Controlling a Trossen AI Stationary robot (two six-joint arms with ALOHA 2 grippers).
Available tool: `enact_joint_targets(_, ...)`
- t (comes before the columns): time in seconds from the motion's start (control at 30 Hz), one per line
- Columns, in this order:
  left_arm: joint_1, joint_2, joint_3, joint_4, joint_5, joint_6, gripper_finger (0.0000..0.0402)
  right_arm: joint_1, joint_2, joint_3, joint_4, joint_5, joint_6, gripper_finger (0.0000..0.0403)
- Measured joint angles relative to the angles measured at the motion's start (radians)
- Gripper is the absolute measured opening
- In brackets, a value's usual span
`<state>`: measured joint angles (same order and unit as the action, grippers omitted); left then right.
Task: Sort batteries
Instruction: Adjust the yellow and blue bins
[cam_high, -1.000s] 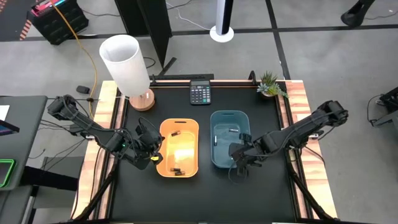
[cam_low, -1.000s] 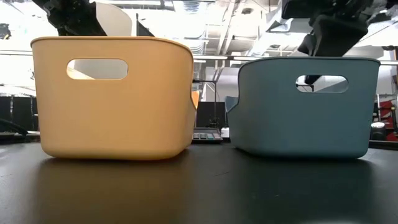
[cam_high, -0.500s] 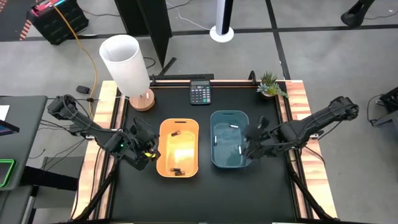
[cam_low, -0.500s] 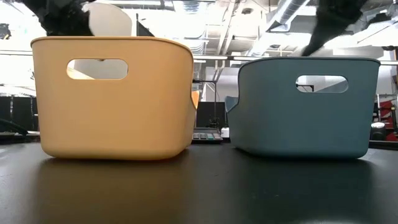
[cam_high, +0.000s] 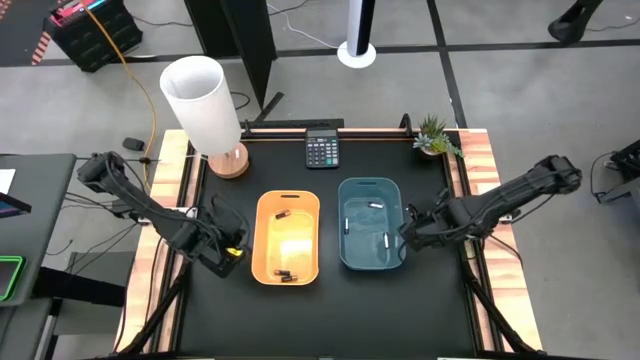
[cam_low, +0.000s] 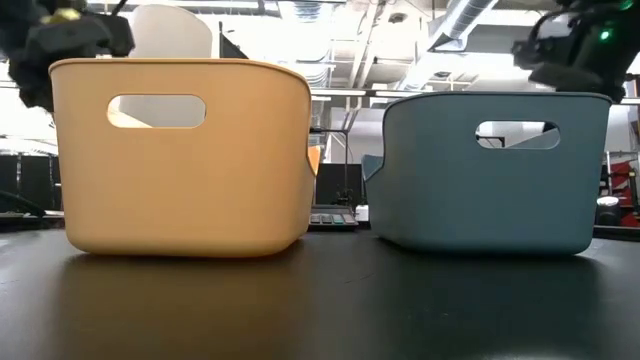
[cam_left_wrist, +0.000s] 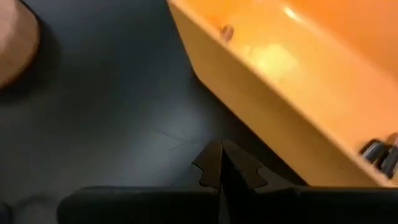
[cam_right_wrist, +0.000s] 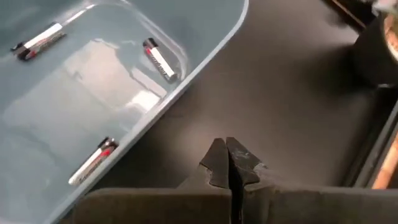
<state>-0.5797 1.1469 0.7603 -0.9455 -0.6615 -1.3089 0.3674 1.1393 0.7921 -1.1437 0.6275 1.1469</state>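
The left gripper (cam_high: 222, 255) hung over bare black table (cam_high: 300, 310), its fingers (cam_left_wrist: 211, 167) pressed together with nothing between them. Just beside those fingertips, toward the table's middle, stood the yellow bin (cam_high: 288, 238). Dark batteries (cam_high: 285, 274) lay at the bin's near end, one more near its far end; from the left wrist view, the dark ones (cam_left_wrist: 379, 152) sat inside the bin past its wall, well apart from the fingertips.

Next to the yellow bin, with a clear gap between them, stood the blue bin (cam_high: 370, 223). White batteries (cam_high: 383, 241) lay on its floor, three showing in the right wrist view (cam_right_wrist: 158, 60), all apart from one another.

The right gripper (cam_high: 412, 232) was just outside the blue bin's outer wall, over bare table. Its fingers (cam_right_wrist: 217, 163) were closed tip to tip, empty; the nearest white battery lay inside the bin, beyond the wall from the fingertips.
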Motion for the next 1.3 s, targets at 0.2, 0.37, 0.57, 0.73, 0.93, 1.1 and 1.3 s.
enact_joint_targets(0.2, 0.000, 0.000, -0.107, 0.149, 0.006, -0.021, 0.0000, -0.073, 0.000, -0.035, 0.108, -0.004, -0.095, 0.0000)
enact_joint_targets(0.37, 0.012, 0.000, -0.158, 0.335, -0.005, 0.060, 0.0000, -0.112, 0.010, -0.034, 0.248, -0.047, -0.242, 0.0000)
enact_joint_targets(0.57, 0.042, 0.005, -0.191, 0.439, -0.008, 0.130, 0.0000, -0.126, 0.090, -0.034, 0.332, -0.107, -0.309, 0.0000)
enact_joint_targets(0.73, 0.066, 0.005, -0.192, 0.471, -0.007, 0.170, 0.0000, -0.125, 0.157, -0.033, 0.392, -0.126, -0.316, 0.0000)
enact_joint_targets(0.93, 0.073, 0.015, -0.192, 0.517, -0.006, 0.191, 0.0000, -0.104, 0.207, -0.032, 0.451, -0.142, -0.308, 0.0000)
enact_joint_targets(1.1, 0.072, 0.023, -0.192, 0.520, -0.006, 0.179, 0.0000, -0.073, 0.218, -0.029, 0.446, -0.153, -0.237, 0.0000)
enact_joint_targets(1.3, 0.073, 0.023, -0.192, 0.512, 0.007, 0.198, 0.0000, -0.053, 0.219, -0.013, 0.438, -0.160, -0.198, 0.0000)
